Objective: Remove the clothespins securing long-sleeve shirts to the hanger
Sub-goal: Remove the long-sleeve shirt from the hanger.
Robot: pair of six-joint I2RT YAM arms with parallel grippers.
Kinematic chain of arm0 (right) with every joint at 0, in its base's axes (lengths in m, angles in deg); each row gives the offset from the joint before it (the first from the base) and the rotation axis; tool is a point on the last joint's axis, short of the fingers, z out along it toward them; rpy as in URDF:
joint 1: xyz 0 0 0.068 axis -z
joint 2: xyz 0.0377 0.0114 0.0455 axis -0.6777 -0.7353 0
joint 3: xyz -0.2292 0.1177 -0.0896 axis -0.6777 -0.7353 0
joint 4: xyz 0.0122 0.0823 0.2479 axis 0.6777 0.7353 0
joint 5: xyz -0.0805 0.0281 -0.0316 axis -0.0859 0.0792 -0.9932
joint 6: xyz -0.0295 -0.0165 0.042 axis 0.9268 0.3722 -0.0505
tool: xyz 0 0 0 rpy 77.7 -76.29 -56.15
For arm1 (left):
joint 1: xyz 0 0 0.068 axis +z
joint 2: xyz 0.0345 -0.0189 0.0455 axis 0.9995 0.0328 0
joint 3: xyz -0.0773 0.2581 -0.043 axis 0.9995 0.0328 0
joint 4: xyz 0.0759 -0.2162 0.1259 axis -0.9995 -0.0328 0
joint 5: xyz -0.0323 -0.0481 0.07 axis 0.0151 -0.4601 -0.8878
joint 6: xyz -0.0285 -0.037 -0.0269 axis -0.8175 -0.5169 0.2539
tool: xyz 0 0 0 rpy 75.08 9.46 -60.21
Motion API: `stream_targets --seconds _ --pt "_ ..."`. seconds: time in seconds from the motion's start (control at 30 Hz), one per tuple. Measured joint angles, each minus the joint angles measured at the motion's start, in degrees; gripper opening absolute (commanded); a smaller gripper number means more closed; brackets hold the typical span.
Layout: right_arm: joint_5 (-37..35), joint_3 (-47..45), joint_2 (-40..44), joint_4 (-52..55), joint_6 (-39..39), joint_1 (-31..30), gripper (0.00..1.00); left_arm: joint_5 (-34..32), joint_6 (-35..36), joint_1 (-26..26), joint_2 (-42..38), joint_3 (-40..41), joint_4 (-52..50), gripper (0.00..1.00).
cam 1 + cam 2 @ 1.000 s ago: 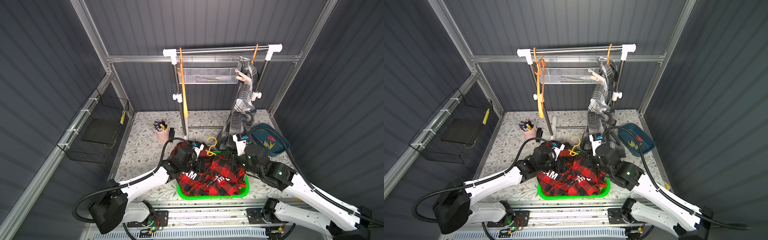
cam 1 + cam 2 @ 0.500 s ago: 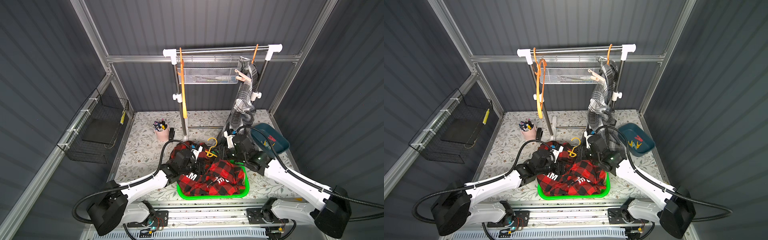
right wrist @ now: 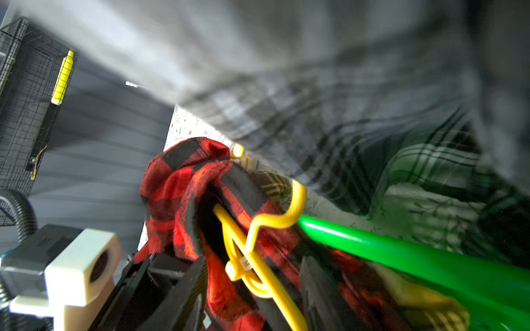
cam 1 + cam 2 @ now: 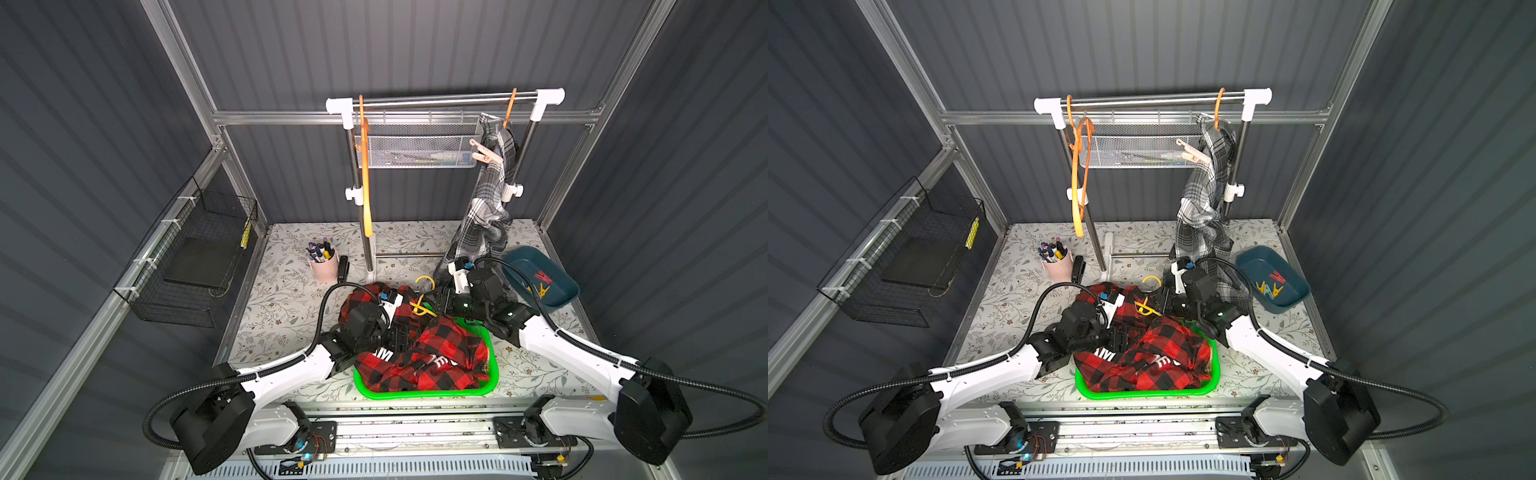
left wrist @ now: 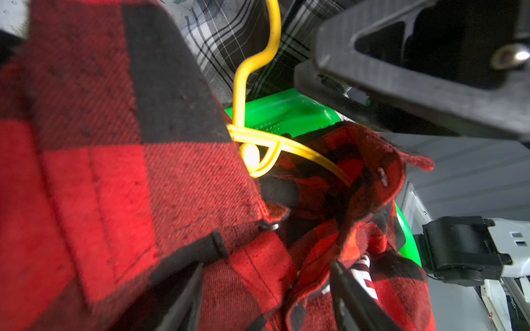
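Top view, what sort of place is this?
Probably a robot test cell staged as a laundry corner: an aluminium frame with grey walls, a clothes rail holding a plaid shirt, a green basket with a red shirt.

The red-and-black shirt [image 4: 1142,365] carries white block letters [image 4: 1105,355]. In a top view, the group at the left end of the green basket [image 4: 1216,374] reads "AM", cut off by a fold. A second group nearer the basket's middle is creased and illegible. No other text is readable.

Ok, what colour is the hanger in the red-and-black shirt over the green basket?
Yellow: the hanger shows best in the left wrist view.
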Motion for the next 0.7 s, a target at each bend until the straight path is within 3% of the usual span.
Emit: stream_targets --seconds 0.3,0.5,0.63,0.7 --pt "2.2 -1.1 -3.1 -8.9 -1.4 0.1 0.53 0.0 -0.4 0.0 -0.5 0.6 0.4 0.70" --pt "7.5 -3.5 -2.2 -16.2 -1.4 0.2 0.50 0.0 -0.4 0.0 -0.5 0.6 0.3 0.70" --pt "10.7 -4.7 -0.1 -19.3 -0.2 0.1 0.43 0.0 -0.4 0.0 -0.5 0.6 0.3 0.70" --pt "11.7 -4.7 0.9 -19.9 1.0 -0.2 0.33 0.0 -0.4 0.0 -0.5 0.6 0.3 0.70"
